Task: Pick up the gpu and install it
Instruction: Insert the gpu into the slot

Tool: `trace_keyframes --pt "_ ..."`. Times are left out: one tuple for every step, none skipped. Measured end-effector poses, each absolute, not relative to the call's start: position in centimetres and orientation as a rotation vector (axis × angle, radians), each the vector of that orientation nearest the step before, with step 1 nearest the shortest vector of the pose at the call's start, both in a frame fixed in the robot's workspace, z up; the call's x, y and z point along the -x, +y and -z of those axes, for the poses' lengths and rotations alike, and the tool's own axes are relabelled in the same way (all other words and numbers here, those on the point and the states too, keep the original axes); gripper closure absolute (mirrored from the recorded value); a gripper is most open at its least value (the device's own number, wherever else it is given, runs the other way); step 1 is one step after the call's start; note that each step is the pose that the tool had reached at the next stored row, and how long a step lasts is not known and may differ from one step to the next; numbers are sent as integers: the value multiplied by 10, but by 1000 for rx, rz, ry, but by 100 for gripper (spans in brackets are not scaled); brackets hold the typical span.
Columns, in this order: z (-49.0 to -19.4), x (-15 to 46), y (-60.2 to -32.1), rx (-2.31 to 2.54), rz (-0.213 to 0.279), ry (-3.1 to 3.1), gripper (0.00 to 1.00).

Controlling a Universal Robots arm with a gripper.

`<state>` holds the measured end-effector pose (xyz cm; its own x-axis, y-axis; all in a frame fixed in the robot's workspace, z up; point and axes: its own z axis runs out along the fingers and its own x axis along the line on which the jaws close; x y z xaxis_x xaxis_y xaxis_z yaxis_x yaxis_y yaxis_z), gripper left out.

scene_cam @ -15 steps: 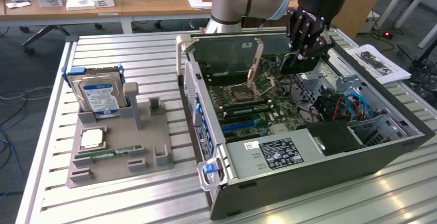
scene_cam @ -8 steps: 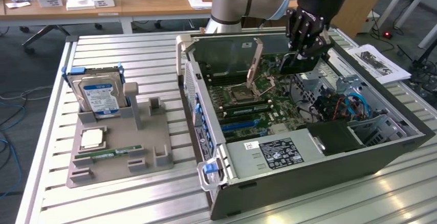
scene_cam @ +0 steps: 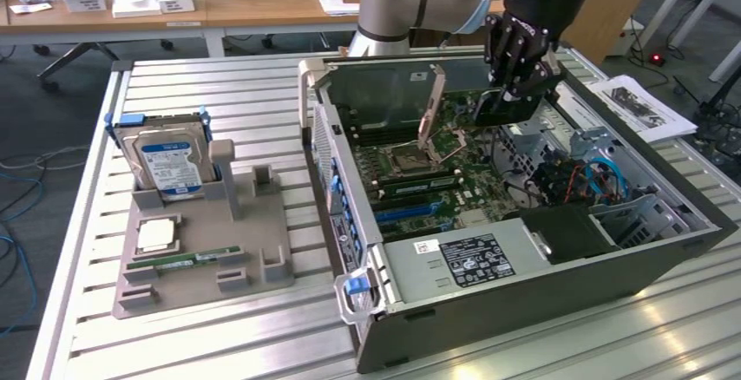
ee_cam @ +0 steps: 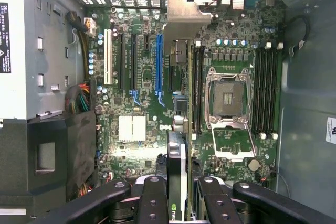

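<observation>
Your open computer case [scene_cam: 556,302] lies on its side with the motherboard [ee_cam: 142,98] facing up. The gripper [scene_cam: 509,94] hangs over its far part, jaws clamped on the gpu [ee_cam: 177,166], which is held edge-down above the board. The card looks offset from the long blue slot [ee_cam: 159,61], so if you lower it out of line, its edge could strike the memory slots [ee_cam: 197,87] or twist in the grip.
</observation>
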<state>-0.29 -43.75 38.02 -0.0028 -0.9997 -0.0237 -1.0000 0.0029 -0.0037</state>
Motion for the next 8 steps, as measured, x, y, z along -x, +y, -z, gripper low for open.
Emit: trace_keyframes --pt "-380 3 -437 2204 -22 2211 73" --pt "-380 4 -437 2204 -22 2211 73" --pt "-380 4 -437 2204 -21 2211 73" --pt "-380 4 -437 2204 -21 2210 73" --pt "-380 5 -437 2204 -21 2210 73" --pt "-380 5 -437 2204 -21 2210 73" --pt "-380 5 -437 2204 -21 2210 73" --pt "-380 5 -437 2204 -21 2210 73"
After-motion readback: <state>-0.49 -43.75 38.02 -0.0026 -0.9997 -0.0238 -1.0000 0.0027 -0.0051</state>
